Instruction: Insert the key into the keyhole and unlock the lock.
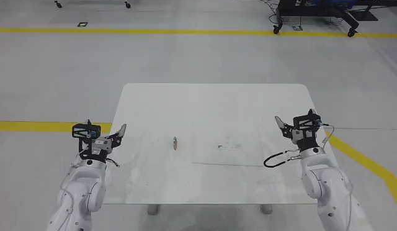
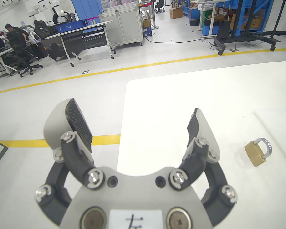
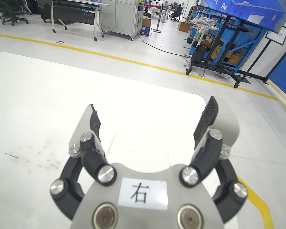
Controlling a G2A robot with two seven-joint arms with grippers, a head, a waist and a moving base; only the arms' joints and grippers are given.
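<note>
1. The white surface spreads wide, with an arm at each side edge.
2. The left pincer is spread wide and holds nothing. The right pincer is agape too, and empty.
3. The brass lock lies inboard of the left pincer and nearer that arm. Its long axis runs roughly near-to-far, shackle end up.
4. A thin dark sliver lies inboard of the right pincer. It could be the key, but it's too small to tell.

Lock on table, left of centre
</note>
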